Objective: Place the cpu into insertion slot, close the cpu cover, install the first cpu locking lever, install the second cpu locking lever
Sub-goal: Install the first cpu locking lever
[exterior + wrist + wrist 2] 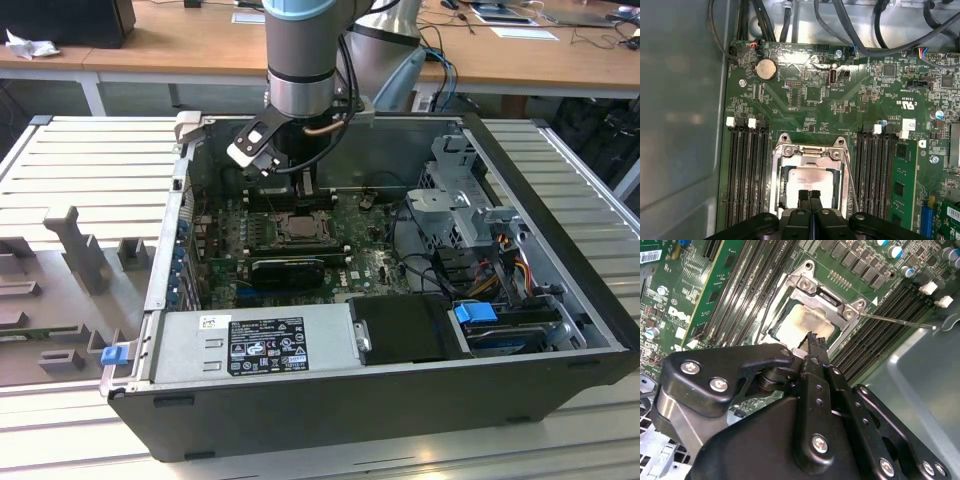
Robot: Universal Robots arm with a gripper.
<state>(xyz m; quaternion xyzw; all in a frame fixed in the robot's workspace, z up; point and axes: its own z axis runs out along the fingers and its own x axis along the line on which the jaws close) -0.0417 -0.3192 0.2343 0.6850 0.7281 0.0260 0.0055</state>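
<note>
First wrist view puts your gripper [810, 195], fingers pressed together and holding nothing, just over the cpu [799, 178] inside the cpu cover [810, 152]; pushing down here could scratch or unseat it.

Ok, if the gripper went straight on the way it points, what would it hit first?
Probably the cpu, showing through the window of the cpu cover: the shut gripper sits right over it, though the gap is hard to judge.
</note>
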